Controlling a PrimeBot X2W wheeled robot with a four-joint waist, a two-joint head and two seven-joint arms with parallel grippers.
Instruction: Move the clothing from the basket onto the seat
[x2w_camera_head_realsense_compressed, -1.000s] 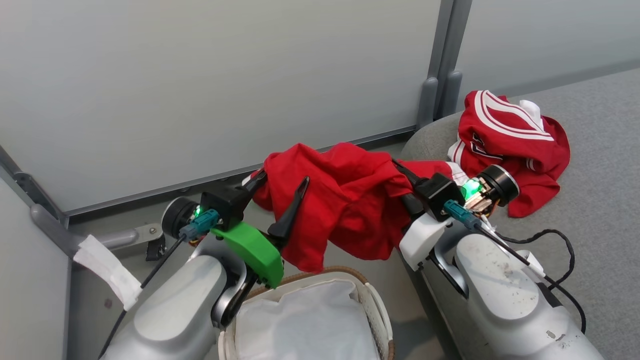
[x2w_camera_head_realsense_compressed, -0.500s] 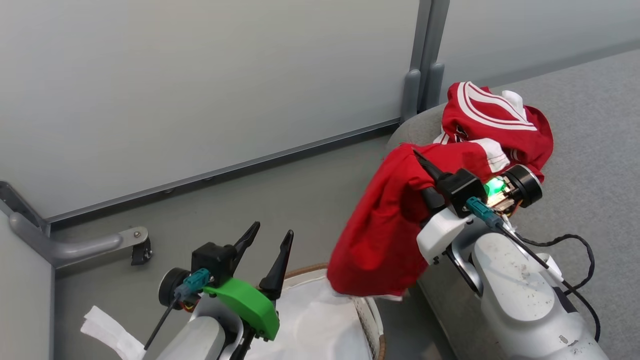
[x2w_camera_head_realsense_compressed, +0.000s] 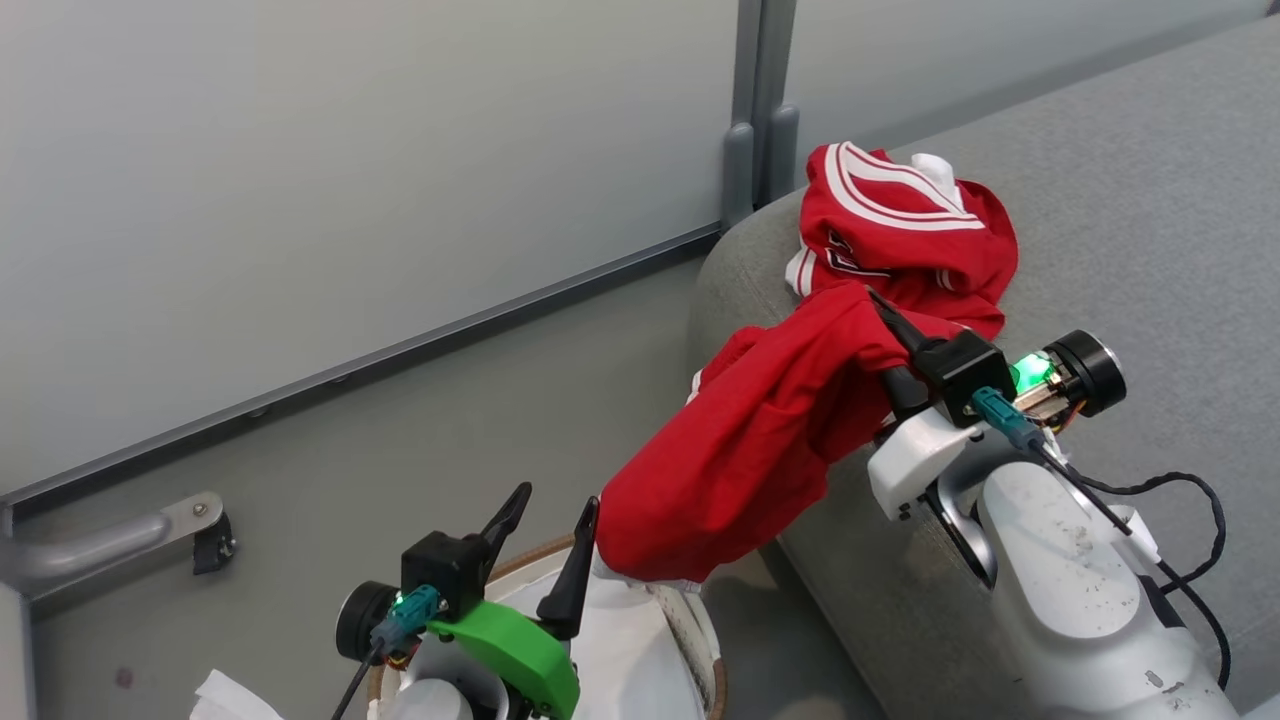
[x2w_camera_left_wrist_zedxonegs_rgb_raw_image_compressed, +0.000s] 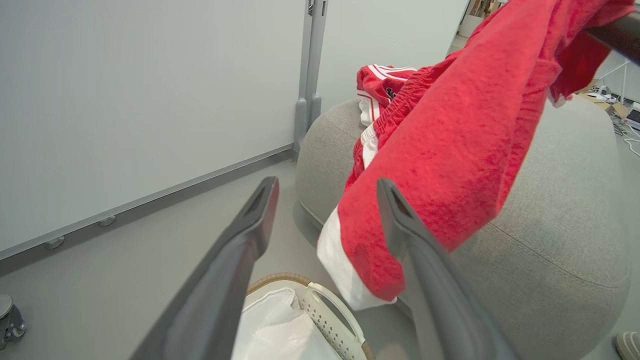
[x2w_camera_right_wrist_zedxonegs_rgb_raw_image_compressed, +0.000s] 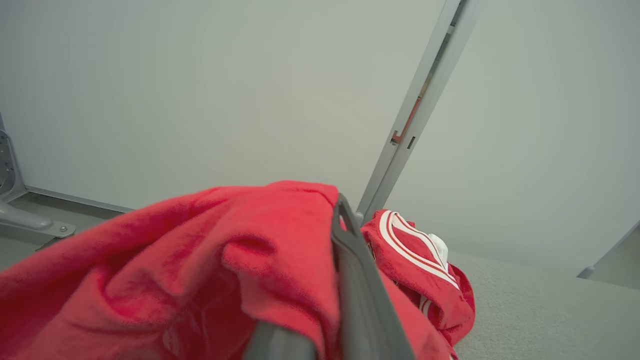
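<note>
The right pincer (x2w_camera_head_realsense_compressed: 882, 312) is clamped on the plain red garment (x2w_camera_head_realsense_compressed: 760, 440). The garment drapes from it past the rounded edge of the seat (x2w_camera_head_realsense_compressed: 1150, 200), with its hem dangling above the basket (x2w_camera_head_realsense_compressed: 700, 640). The jersey (x2w_camera_head_realsense_compressed: 900, 230) lies crumpled on the seat near that edge, just beyond the pincer. The left pincer (x2w_camera_head_realsense_compressed: 560, 495) stands apart and empty over the basket.
</note>
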